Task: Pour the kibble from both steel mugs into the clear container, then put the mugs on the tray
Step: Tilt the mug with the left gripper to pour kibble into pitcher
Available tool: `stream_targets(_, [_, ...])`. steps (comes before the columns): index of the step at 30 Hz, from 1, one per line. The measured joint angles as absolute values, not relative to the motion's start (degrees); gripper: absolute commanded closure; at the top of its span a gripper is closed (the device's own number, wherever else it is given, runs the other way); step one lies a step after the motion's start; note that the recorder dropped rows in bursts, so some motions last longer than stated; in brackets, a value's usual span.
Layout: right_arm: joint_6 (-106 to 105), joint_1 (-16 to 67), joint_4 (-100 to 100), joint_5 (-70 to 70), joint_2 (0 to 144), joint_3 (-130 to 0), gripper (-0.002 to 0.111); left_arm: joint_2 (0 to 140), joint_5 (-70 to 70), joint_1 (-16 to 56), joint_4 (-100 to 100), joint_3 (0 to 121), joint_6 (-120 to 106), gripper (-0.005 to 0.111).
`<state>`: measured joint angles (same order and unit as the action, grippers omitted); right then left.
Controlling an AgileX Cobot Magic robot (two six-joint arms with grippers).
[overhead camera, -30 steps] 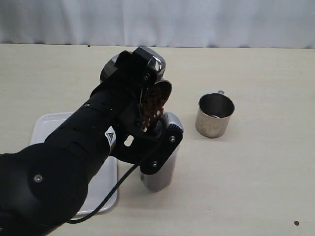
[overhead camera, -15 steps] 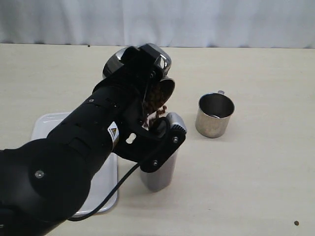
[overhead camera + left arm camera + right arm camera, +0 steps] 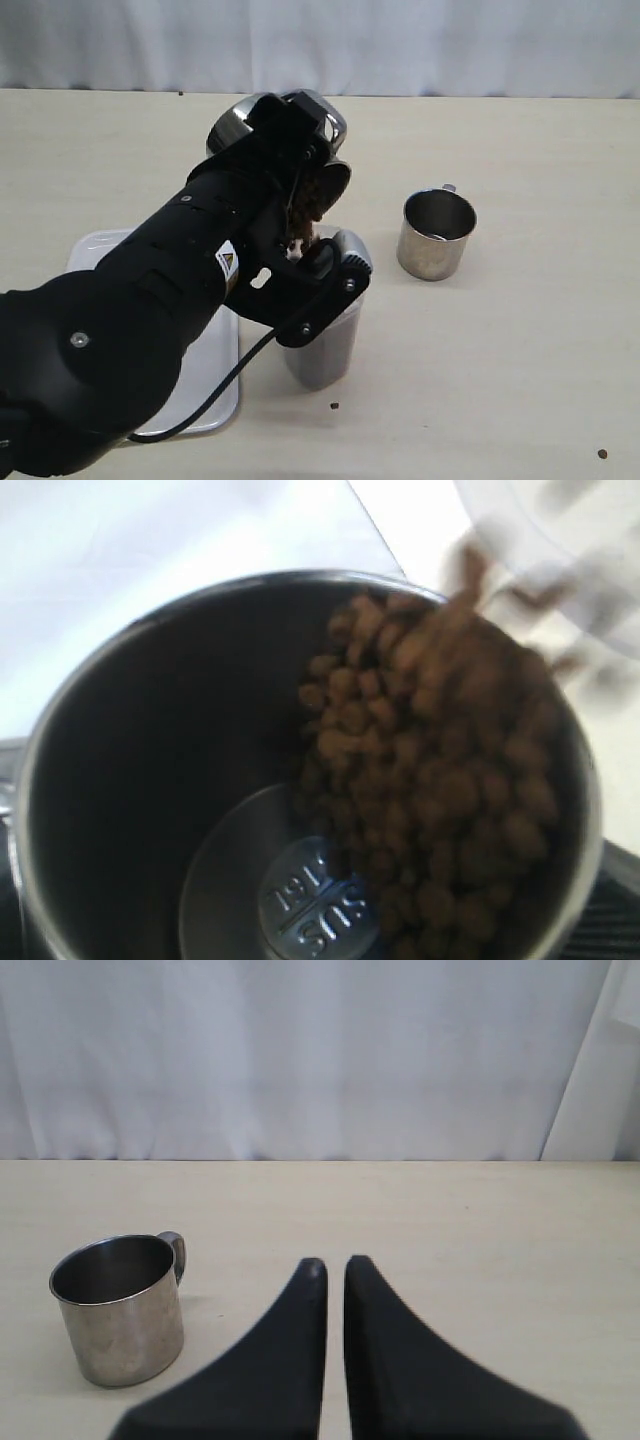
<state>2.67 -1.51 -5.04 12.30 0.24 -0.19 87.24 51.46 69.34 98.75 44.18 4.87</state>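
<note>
My left gripper (image 3: 297,140) is shut on a steel mug (image 3: 285,120), tipped mouth-down over the clear container (image 3: 328,345). Kibble (image 3: 314,196) slides out of the mug's mouth toward the container's rim. The left wrist view looks into this mug (image 3: 150,780): kibble (image 3: 440,770) is heaped on the low side and the stamped bottom is bare. The second steel mug (image 3: 436,233) stands upright on the table to the right, and no kibble shows in it. In the right wrist view my right gripper (image 3: 334,1265) hangs shut on nothing, with that mug (image 3: 120,1310) beside it.
The white tray (image 3: 212,392) lies left of the container, mostly hidden under my left arm. One stray pellet (image 3: 334,406) lies by the container's base and another (image 3: 602,454) at the front right. A white curtain backs the table.
The held mug has tipped a little further and kibble keeps falling. A pellet now lies on the table by the container's base. The right mug has not moved.
</note>
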Motion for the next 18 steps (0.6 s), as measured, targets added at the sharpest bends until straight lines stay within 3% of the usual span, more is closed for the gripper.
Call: stream_targets(18, [2.67,-1.51,-5.04,12.3,0.24,-0.19,0.103,91.65,54.12,69.34,98.98,48.09,0.0,0.107])
